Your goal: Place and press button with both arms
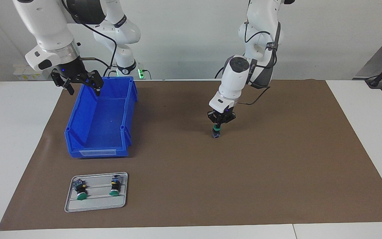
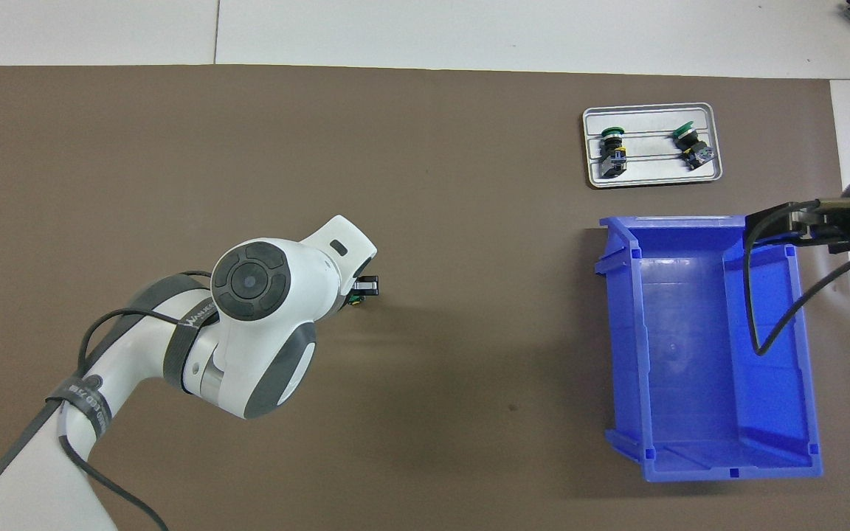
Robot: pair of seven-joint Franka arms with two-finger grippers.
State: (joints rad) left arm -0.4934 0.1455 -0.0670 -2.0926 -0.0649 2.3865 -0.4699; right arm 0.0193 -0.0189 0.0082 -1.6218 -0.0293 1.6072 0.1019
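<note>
The button (image 1: 216,132) stands upright on the brown mat near the table's middle, toward the left arm's end. My left gripper (image 1: 218,125) is shut and points straight down, its joined fingertips resting on the button's green cap. In the overhead view the left arm's wrist hides most of the button (image 2: 355,300), and only a green sliver shows beside the left gripper (image 2: 363,288). My right gripper (image 1: 79,83) hangs open over the blue bin's end nearest the tray, holding nothing, and the right gripper (image 2: 778,224) shows at the bin's rim from overhead.
An open blue bin (image 1: 78,127) sits at the right arm's end of the mat. Farther from the robots than the bin lies a grey tray (image 1: 95,202) with two more green-capped buttons on their sides. The brown mat (image 1: 277,166) covers most of the table.
</note>
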